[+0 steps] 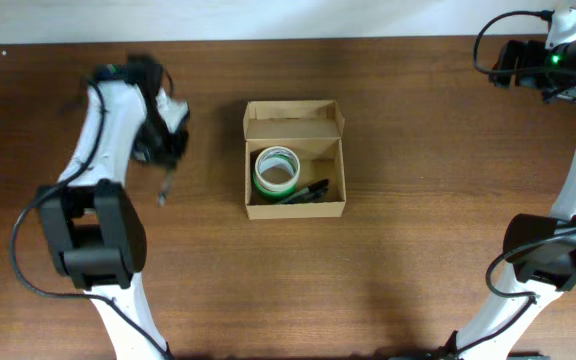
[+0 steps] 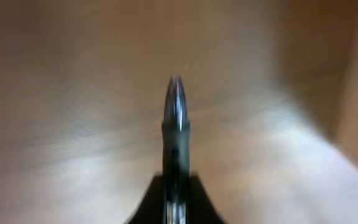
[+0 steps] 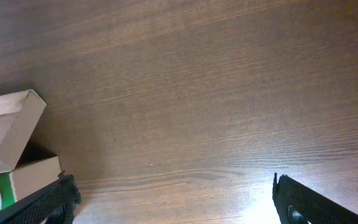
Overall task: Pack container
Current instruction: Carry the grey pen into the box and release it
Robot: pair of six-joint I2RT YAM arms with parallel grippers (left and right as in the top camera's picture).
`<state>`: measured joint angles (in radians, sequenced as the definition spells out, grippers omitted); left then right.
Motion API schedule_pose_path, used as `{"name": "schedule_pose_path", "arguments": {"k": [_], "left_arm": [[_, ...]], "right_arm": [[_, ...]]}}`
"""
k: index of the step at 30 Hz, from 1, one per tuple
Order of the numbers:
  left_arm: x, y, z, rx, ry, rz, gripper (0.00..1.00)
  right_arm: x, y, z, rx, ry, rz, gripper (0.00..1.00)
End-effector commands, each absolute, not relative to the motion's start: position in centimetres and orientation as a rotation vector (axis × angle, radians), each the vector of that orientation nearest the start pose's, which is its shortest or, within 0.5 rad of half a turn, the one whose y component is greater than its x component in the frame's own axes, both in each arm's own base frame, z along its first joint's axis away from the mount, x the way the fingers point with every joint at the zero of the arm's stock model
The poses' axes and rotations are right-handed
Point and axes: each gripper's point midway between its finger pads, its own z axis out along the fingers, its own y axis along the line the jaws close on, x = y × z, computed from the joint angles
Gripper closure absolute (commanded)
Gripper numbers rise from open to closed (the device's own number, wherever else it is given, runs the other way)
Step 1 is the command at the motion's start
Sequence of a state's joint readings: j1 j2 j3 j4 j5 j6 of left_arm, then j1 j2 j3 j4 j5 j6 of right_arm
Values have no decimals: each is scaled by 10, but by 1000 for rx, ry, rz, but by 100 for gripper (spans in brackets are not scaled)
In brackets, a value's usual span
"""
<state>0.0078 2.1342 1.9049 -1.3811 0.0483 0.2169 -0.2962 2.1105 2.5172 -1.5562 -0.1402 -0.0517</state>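
The container [image 1: 296, 209] is a tan cardboard box in the middle of the table with its flap lid open toward the back. Inside lie a green and white tape roll [image 1: 277, 170] and black pens [image 1: 305, 191]. My left gripper [image 1: 167, 160], left of the box, is shut on a dark pen [image 1: 163, 190] that hangs down over the table. In the blurred left wrist view the pen [image 2: 175, 124] sticks out from between the jaws [image 2: 175, 202]. My right gripper [image 1: 513, 62] is open and empty at the far right back corner. The right wrist view shows its fingers [image 3: 176, 205] wide apart over bare wood, with the box [image 3: 8, 127] at the left edge.
The brown wooden table [image 1: 438, 200] runs all round the box. The back edge of the table meets a white wall [image 1: 268, 15]. The arm bases stand at the front left [image 1: 93, 240] and front right [image 1: 553, 250].
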Motion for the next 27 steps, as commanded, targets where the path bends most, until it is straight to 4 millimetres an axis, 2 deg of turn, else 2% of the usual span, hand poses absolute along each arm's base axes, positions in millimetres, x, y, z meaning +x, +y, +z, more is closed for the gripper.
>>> {"name": "schedule_pose_path", "arguments": {"k": [1, 3, 5, 7, 9, 12, 16, 19, 22, 27], "left_arm": [[426, -20, 193, 532, 2920, -44, 98], [421, -33, 230, 690, 2827, -21, 98], [414, -54, 266, 867, 2701, 7, 98], [408, -88, 297, 990, 2543, -20, 98], [392, -124, 312, 1184, 2414, -37, 97], [371, -172, 316, 1410, 2283, -51, 97], [341, -222, 295, 1858, 2028, -41, 95], [324, -237, 267, 2106, 1920, -23, 94], [318, -241, 230, 2196, 1960, -26, 93], [322, -244, 168, 2245, 2006, -53, 93]], "right_arm": [[443, -112, 272, 304, 2676, 93, 1], [443, -112, 272, 304, 2676, 93, 1], [443, -112, 272, 304, 2676, 93, 1], [443, -112, 272, 304, 2676, 93, 1], [444, -112, 272, 304, 2676, 92, 1], [443, -112, 272, 304, 2676, 93, 1], [443, -112, 272, 304, 2676, 93, 1], [444, -112, 272, 304, 2676, 92, 1], [444, -112, 272, 304, 2676, 92, 1], [444, -112, 272, 304, 2676, 92, 1]]}}
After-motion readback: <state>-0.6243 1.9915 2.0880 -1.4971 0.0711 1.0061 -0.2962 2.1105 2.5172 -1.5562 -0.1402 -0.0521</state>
